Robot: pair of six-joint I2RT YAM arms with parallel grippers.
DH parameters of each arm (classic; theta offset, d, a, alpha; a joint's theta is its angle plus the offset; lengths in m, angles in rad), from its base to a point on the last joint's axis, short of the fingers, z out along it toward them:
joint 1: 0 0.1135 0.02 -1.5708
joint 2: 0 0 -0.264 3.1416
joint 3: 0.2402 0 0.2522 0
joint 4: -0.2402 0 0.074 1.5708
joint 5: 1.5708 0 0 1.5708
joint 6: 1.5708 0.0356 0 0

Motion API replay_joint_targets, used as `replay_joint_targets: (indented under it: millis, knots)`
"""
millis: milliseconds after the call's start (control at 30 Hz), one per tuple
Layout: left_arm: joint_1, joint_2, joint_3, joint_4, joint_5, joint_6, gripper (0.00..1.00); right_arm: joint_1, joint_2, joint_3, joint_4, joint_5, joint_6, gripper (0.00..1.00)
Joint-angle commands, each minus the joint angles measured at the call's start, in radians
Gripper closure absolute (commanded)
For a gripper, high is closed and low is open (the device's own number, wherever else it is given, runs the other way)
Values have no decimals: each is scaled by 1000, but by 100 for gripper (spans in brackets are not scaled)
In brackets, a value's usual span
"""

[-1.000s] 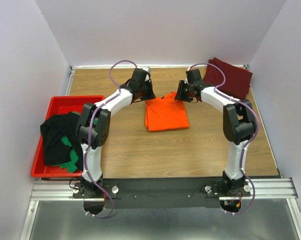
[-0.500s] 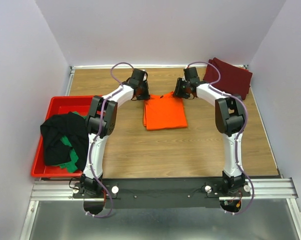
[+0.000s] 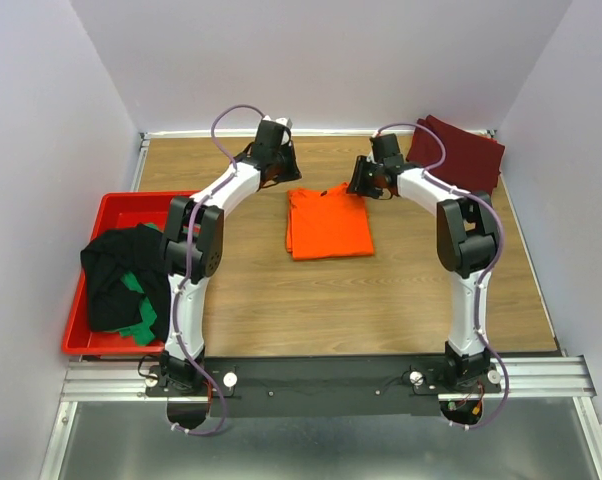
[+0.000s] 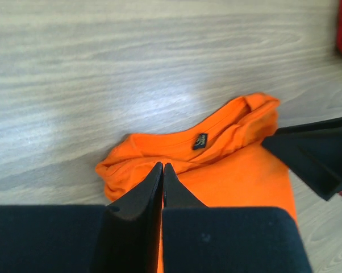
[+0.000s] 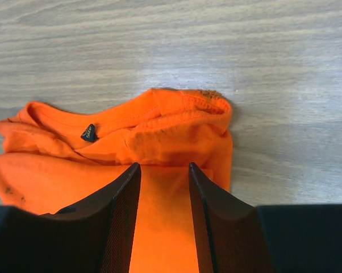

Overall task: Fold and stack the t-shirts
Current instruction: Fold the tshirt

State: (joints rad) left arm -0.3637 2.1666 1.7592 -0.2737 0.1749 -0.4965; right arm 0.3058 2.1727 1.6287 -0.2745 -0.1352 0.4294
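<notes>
A folded bright orange t-shirt (image 3: 329,222) lies flat mid-table, collar toward the far side. In the left wrist view its collar and label (image 4: 200,140) show past my left gripper (image 4: 162,165). That gripper's jaws are all but together, with no cloth between them. Seen from above, my left gripper (image 3: 280,172) hovers just off the shirt's far-left corner. My right gripper (image 5: 163,166) stands open over the shirt's far-right corner (image 5: 213,105), with flat orange cloth showing between its fingers. A dark maroon t-shirt (image 3: 459,155) lies folded at the far right. Black (image 3: 116,275) and green (image 3: 139,327) t-shirts lie heaped in the bin.
A red bin (image 3: 131,202) holding the heaped shirts sits at the table's left edge. White walls close in the far and side edges. Both arm bases stand on a metal rail (image 3: 321,375) along the near edge.
My left gripper has drawn back from the orange t-shirt's far-left corner toward the far edge, leaving the cloth lying flat. The right gripper has barely moved.
</notes>
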Motion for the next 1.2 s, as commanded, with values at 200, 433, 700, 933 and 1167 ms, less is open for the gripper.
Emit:
replay_joint_targets:
  millis: [200, 433, 700, 933, 1167]
  knots:
    - [-18, 56, -50, -4, 48, -17, 94, -2, -25, -119, 18, -49, 29, 54]
    - [-90, -62, -272, 73, 43, -73, 95, -4, -161, -300, 32, -3, 32, 54]
    - [-165, -250, -550, 152, 67, -122, 96, -2, -295, -429, 34, 8, 14, 54]
    - [-208, -454, -756, 172, 66, -119, 95, 7, -464, -590, 34, -18, 19, 54]
    - [-159, -606, -739, 56, -18, -68, 73, 12, -597, -684, 35, 8, 40, 52]
